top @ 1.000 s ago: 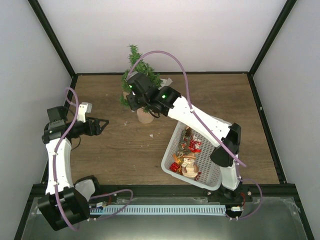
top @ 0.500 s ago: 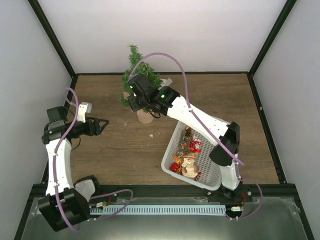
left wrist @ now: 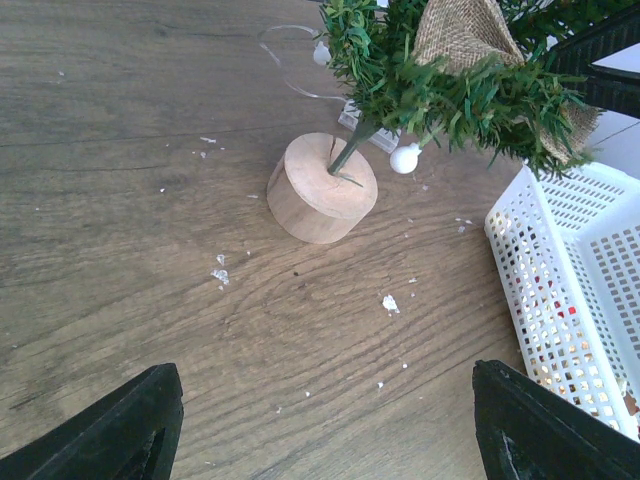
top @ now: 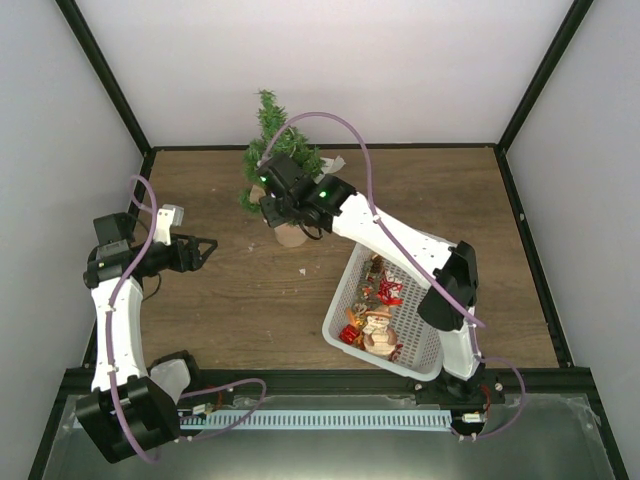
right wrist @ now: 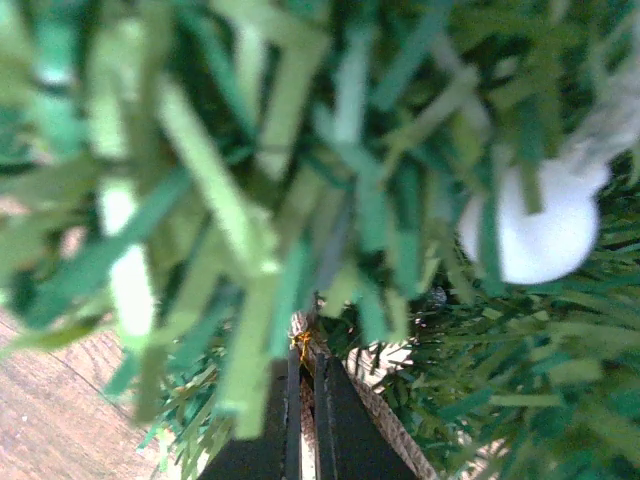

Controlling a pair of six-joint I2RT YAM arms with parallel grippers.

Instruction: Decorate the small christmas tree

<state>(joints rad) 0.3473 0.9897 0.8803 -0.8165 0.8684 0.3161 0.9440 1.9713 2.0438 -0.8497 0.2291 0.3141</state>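
Observation:
The small christmas tree [top: 268,128] stands at the back of the table on a round tan base [top: 291,236]. In the left wrist view its base [left wrist: 320,190] and green branches [left wrist: 400,85] fill the top, with a burlap ornament [left wrist: 460,30] and a white ball [left wrist: 404,158] among them. My right gripper [right wrist: 308,355] is deep in the branches, shut on a tan woven strip of the burlap ornament [right wrist: 375,415] with an orange thread at its tip. A white ball [right wrist: 540,235] hangs beside it. My left gripper [left wrist: 322,400] hovers open and holds nothing, to the left of the tree.
A white lattice basket [top: 345,290] lies to the front right of the tree, with several red and gold ornaments and a snowman figure [top: 377,328] in it. Its corner [left wrist: 560,290] shows in the left wrist view. White flecks dot the wood.
My right gripper has edged slightly to the right within the tree's branches. The left arm has not moved.

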